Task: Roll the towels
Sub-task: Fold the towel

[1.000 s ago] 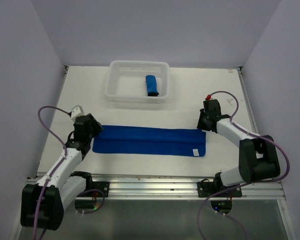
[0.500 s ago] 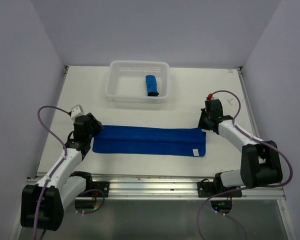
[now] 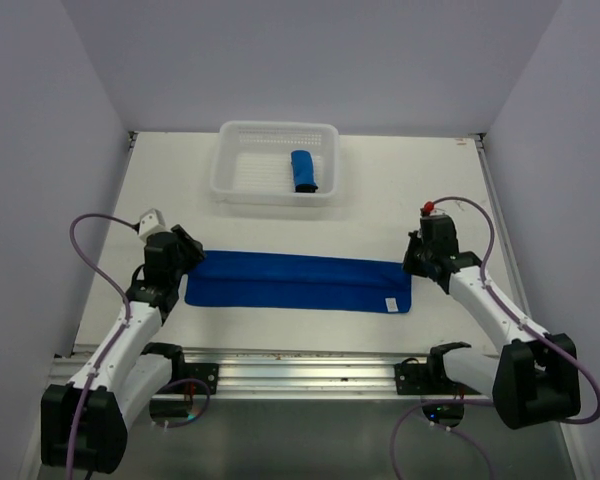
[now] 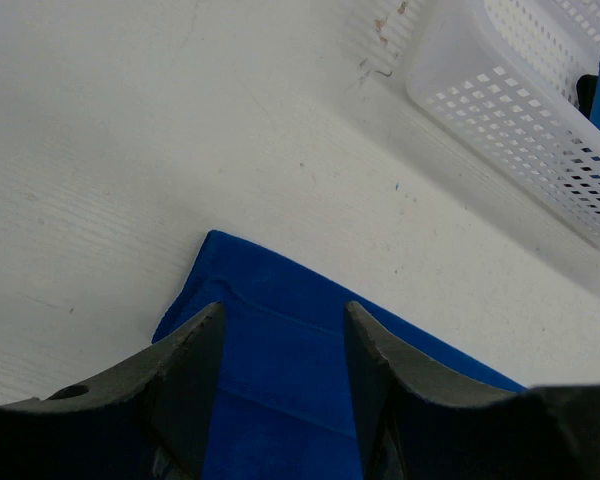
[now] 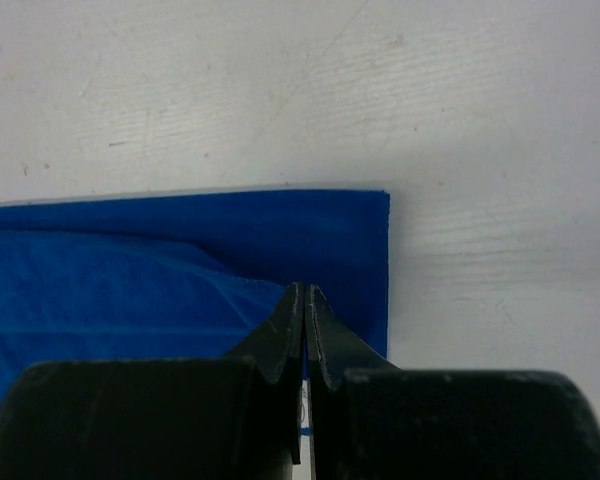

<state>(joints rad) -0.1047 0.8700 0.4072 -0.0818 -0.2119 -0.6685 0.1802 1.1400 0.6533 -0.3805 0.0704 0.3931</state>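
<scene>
Currently: left claw (image 4: pixel 280 385) open, jaws straddling the left end of the flat towel (image 3: pixel 298 282). Towel's long axis runs across the desk (image 3: pixel 380 200), claw to claw. Right claw (image 5: pixel 305 318) closed over the right end, cloth visibly pinched in its wrist view. The overhead and left wrist views show the rolled towel (image 3: pixel 302 171) in the basket (image 3: pixel 277 192).

basket (image 3: pixel 270 193): white, perforated, far centre of table | table (image 3: pixel 380 215): white | rail (image 3: pixel 310 372): metal, near edge

One flat towel (image 3: pixel 298 282), one rolled towel (image 3: pixel 303 171)
</scene>
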